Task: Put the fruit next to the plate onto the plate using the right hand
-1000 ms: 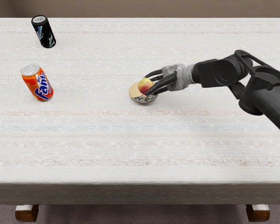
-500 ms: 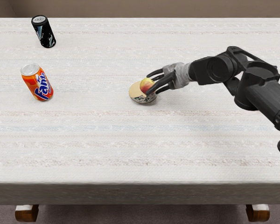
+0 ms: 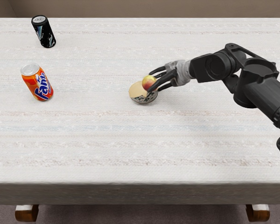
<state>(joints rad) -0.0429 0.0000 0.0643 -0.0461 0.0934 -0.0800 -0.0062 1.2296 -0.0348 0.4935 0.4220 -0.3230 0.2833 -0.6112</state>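
A small red-and-yellow fruit (image 3: 149,81) sits in the fingers of my right hand (image 3: 157,80), just over the far right rim of the small tan plate (image 3: 138,91). The hand's dark fingers curl around the fruit from the right side. I cannot tell whether the fruit touches the plate. The right arm (image 3: 233,70) reaches in from the picture's right edge. No left arm shows.
An orange Fanta can (image 3: 37,82) stands tilted at the left of the table. A black can (image 3: 44,31) stands at the far left corner. The pale tabletop (image 3: 140,140) stretches wide in front of the plate.
The right hand has drawn slightly back and to the right, and the fruit has shifted with it from the plate's middle toward its far right rim.
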